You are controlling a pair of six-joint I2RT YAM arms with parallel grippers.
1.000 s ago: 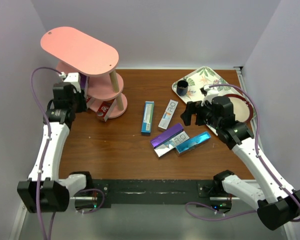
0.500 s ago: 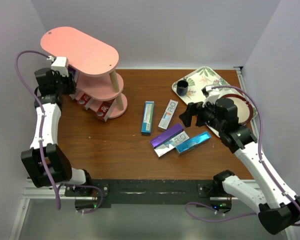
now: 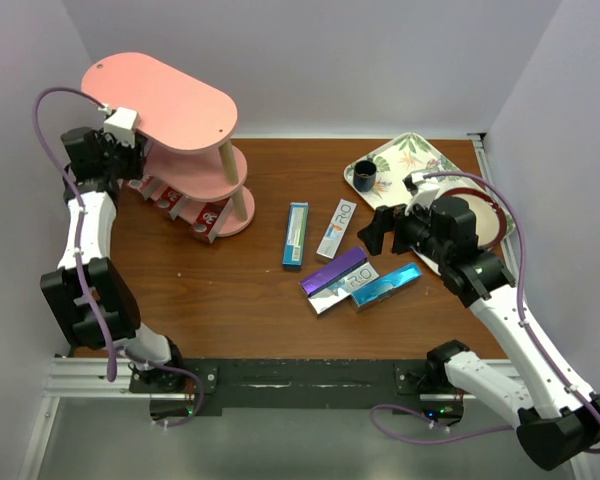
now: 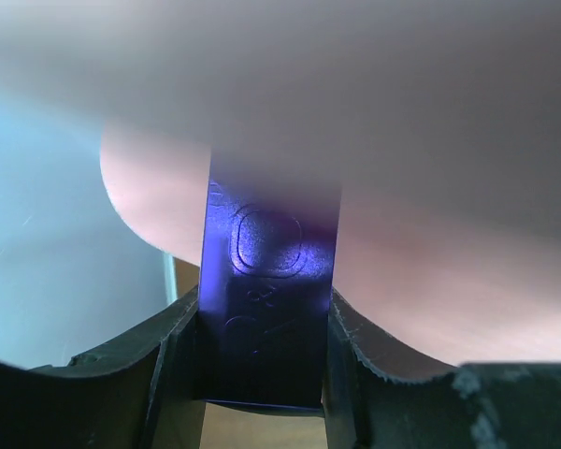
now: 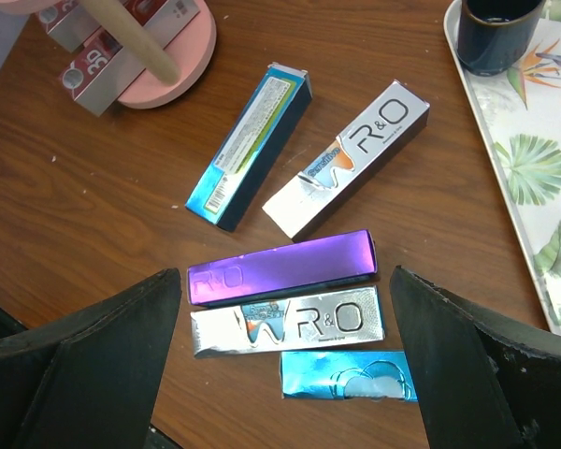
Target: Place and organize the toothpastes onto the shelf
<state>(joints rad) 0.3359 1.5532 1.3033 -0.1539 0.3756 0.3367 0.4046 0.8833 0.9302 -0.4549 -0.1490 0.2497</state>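
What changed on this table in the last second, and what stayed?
The left gripper, still shut on a purple carton, moved left and back along the shelf; its elbow swung toward the shelf. The right gripper stayed open above the five loose cartons, which did not move.

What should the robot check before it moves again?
1. Left end effector shut on the dark box: ok.
2. Dark box resting on a board of the pink shelf: cannot tell, the wrist view is too blurred.
3. Right end effector open above the loose boxes: ok.
4. All boxes on the shelf: not ok, five lie on the table.
5. Cup standing on the tray, apart from the loose boxes: ok.
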